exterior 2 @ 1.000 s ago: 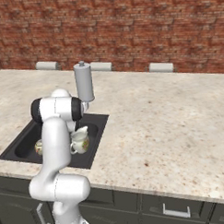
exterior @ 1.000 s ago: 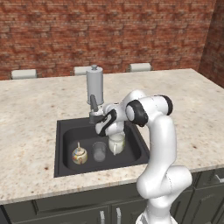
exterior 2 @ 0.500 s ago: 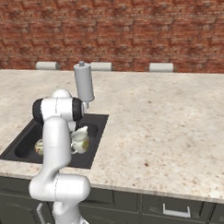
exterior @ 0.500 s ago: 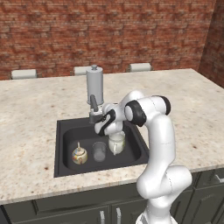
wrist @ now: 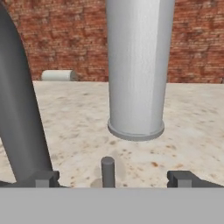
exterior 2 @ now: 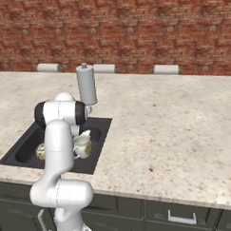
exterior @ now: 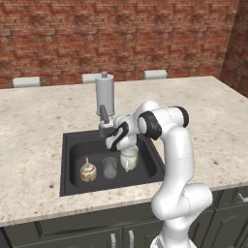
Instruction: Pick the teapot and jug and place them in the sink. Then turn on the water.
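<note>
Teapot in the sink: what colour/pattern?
Cream-gold with a multicoloured floral pattern; the teapot shows best in the left base view.

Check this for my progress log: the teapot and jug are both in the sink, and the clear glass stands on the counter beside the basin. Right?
Not quite. The glass is not on the counter; it stands inside the sink, between the teapot and the jug, as the left base view shows. The rest is right: both are in the basin.
</note>
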Robot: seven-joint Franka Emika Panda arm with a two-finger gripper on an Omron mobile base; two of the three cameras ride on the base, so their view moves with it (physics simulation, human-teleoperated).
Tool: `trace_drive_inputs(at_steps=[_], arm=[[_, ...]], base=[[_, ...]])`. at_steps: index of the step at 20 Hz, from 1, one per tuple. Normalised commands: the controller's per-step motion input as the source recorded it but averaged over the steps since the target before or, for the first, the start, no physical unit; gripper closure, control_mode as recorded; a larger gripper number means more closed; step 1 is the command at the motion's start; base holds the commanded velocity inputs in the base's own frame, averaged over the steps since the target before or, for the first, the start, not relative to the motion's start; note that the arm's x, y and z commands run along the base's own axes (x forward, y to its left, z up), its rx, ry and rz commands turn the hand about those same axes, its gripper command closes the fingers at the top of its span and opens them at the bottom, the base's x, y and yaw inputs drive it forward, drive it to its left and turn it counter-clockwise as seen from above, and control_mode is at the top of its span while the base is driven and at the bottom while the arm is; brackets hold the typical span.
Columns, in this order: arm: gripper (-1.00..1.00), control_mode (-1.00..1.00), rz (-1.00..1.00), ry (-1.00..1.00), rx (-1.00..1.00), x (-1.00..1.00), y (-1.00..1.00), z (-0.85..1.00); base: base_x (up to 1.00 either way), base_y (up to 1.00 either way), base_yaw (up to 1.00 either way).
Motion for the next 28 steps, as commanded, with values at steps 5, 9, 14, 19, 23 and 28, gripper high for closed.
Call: trace_drive_inputs(at_steps=[5, 9, 14, 19, 23, 28], arm=[[-1.0, -1.0, 0.0, -0.02, 0.03, 0.13, 0.0, -0.02], [-1.0, -1.0, 0.0, -0.01, 0.02, 0.13, -0.01, 0.0], [-1.0, -1.0, 0.0, -0.05, 0.0, 0.05, -0.02, -0.18], [-1.0, -1.0, 0.0, -0.05, 0.0, 0.0, -0.07, -0.2], [-1.0, -1.0, 0.0, -0.01, 0.02, 0.0, -0.16, -0.02], [-1.0, -1.0, 0.0, 0.0, 0.03, 0.0, -0.35, 0.0]], base=[[0.0, 0.0, 0.0], [0.0, 0.0, 0.0], [0.0, 0.0, 0.0], [0.0, 0.0, 0.0], [0.0, 0.0, 0.0], [0.0, 0.0, 0.0]])
